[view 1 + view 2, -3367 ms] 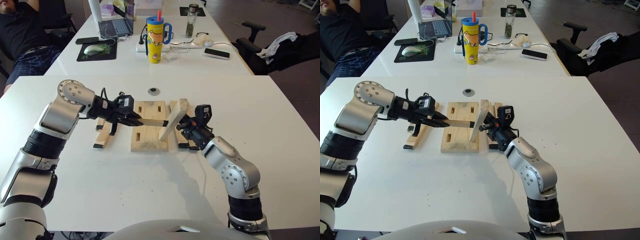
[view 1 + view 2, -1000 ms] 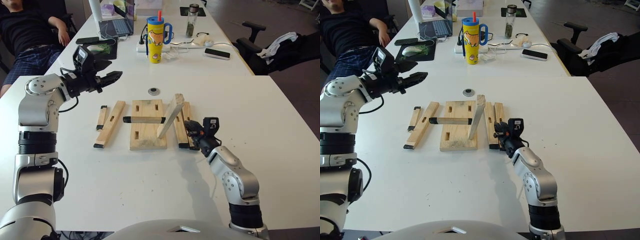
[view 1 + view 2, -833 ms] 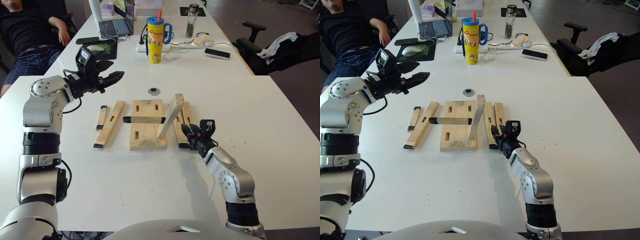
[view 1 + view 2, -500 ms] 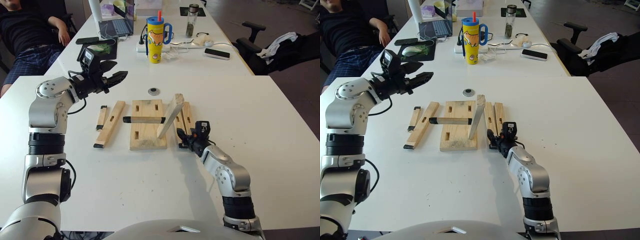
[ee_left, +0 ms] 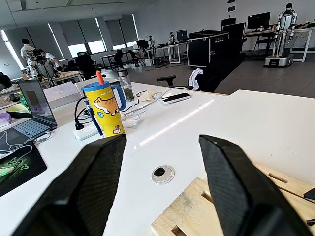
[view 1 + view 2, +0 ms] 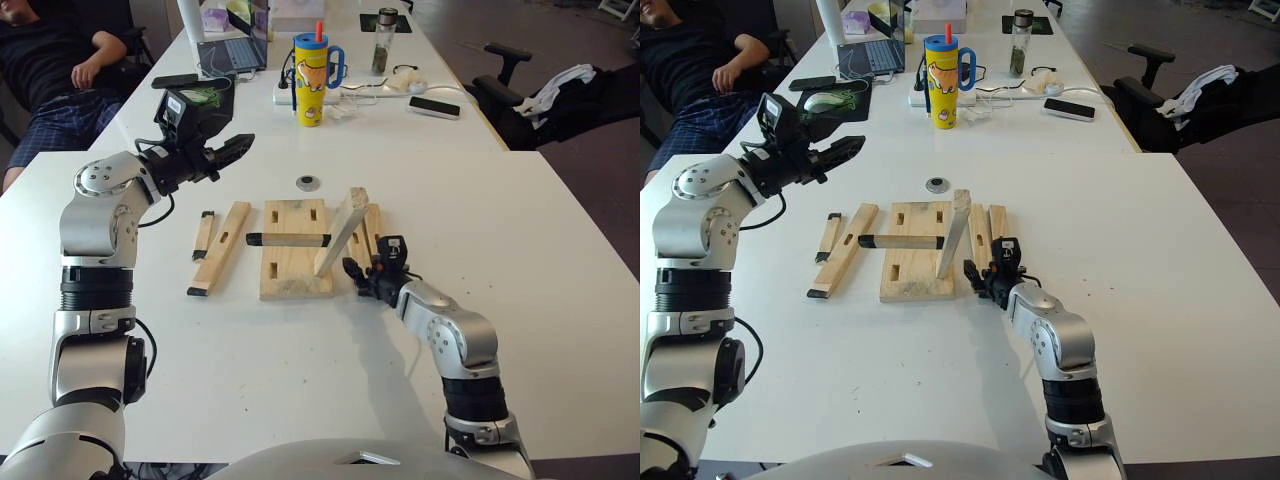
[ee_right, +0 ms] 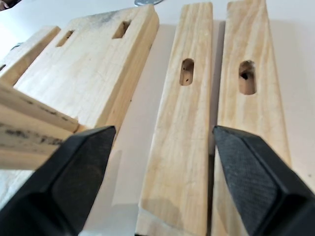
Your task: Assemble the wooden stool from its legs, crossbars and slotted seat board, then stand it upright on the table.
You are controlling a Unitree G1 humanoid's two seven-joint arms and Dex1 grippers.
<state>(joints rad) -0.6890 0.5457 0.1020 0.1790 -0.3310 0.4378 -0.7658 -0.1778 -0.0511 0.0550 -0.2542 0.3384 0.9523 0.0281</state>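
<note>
The slotted seat board [image 6: 290, 268] lies flat mid-table. One leg [image 6: 342, 228] stands tilted on it, with a dark-ended crossbar [image 6: 288, 239] stuck out from it over the board. Two slotted legs [image 7: 179, 123] [image 7: 248, 113] lie side by side right of the board. My right gripper [image 7: 163, 132] is open low over their near ends, its fingers [image 7: 78, 162] spread wider than the inner leg. Another leg [image 6: 220, 247] and a short crossbar [image 6: 204, 234] lie left of the board. My left gripper [image 6: 228, 154] hangs open and empty above the table's back left.
A cable grommet [image 6: 307, 182] sits in the table behind the board. On the far table stand a yellow mug [image 6: 311, 80], a laptop [image 6: 232, 48], a mouse on a mat [image 6: 188, 99] and a phone [image 6: 433, 106]. An office chair [image 6: 510, 95] stands at the right.
Both grippers have let go of the crossbar and tilted leg, which stay in place. The left gripper rose to the back left; the right gripper came down to the lying legs' near ends.
</note>
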